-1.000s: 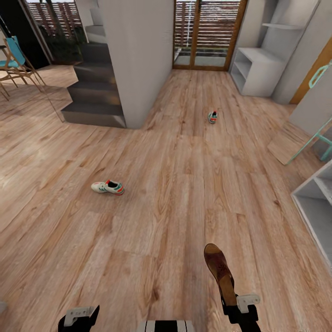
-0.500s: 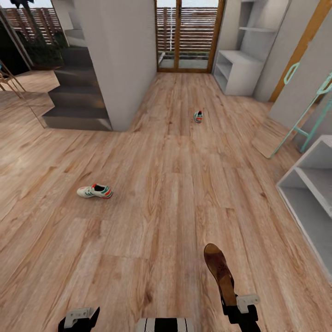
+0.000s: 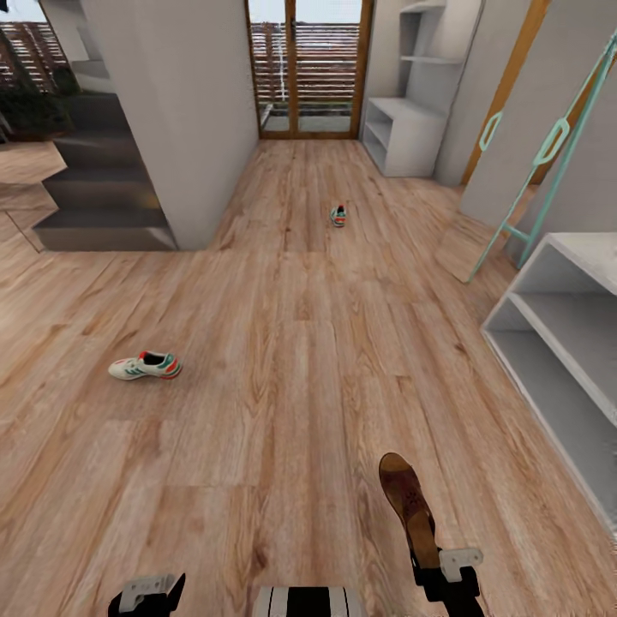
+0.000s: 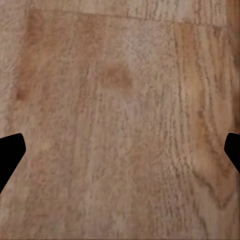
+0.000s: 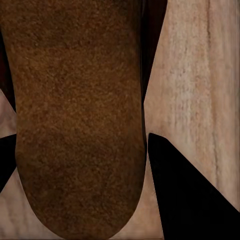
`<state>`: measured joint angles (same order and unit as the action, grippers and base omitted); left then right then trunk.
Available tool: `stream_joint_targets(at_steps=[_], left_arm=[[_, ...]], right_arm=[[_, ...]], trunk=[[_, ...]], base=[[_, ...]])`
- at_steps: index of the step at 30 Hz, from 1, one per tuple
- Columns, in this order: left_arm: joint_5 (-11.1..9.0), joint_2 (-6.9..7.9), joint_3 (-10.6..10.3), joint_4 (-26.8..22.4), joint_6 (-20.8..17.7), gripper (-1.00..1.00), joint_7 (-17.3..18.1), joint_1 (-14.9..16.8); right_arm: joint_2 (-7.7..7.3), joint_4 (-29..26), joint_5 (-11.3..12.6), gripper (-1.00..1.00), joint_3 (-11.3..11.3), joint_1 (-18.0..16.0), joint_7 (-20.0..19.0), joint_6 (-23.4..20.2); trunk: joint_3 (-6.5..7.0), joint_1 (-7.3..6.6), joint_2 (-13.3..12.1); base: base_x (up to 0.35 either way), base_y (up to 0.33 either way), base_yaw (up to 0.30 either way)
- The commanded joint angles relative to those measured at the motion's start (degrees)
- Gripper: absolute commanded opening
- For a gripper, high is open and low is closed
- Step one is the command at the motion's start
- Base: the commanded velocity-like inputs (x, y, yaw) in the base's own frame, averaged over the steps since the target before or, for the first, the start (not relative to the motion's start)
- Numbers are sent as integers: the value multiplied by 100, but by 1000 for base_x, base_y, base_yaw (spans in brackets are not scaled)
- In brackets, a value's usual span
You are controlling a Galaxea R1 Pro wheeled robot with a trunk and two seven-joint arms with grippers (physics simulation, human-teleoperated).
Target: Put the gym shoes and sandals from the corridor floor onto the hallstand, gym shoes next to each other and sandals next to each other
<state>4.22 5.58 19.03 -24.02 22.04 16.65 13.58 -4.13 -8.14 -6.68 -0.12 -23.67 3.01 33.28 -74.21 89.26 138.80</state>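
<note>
My right gripper [image 3: 441,570] is shut on a brown sandal [image 3: 408,501] that sticks forward above the wood floor; in the right wrist view the sandal's sole [image 5: 80,115] spans the space between the black fingers [image 5: 190,195]. One gym shoe [image 3: 146,367], white with green stripes and a red heel, lies on the floor at the left. A second gym shoe [image 3: 339,216] lies farther down the corridor. The hallstand [image 3: 561,360], light grey with open shelves, stands at the right edge. My left gripper [image 3: 150,593] is low at the front left, open, over bare planks [image 4: 120,120].
A grey wall block [image 3: 163,111] and dark stairs [image 3: 98,193] stand at the left. A grey shelf unit [image 3: 411,128] sits beside the slatted door [image 3: 308,68] at the corridor's end. A teal frame [image 3: 548,163] leans by the right wall.
The camera has turned right: shoes, stairs and door slide left in the picture and more of the hallstand comes in at the right. The right gripper keeps the sandal.
</note>
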Motion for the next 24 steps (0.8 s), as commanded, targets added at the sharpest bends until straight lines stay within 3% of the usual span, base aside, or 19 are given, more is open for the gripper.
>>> stream_joint_targets(at_steps=[1,24], left_arm=[[44,-4,48,3,19,100,40,4],[44,-4,49,2,19,100,40,4]], right_arm=[[0,5,-43,-100,-4,-5,25,15],[0,14,-44,-100,2,-5,22,15]], trunk=[[3,0,3],[163,0,3]], base=[[0,0,-223],[4,0,-223]])
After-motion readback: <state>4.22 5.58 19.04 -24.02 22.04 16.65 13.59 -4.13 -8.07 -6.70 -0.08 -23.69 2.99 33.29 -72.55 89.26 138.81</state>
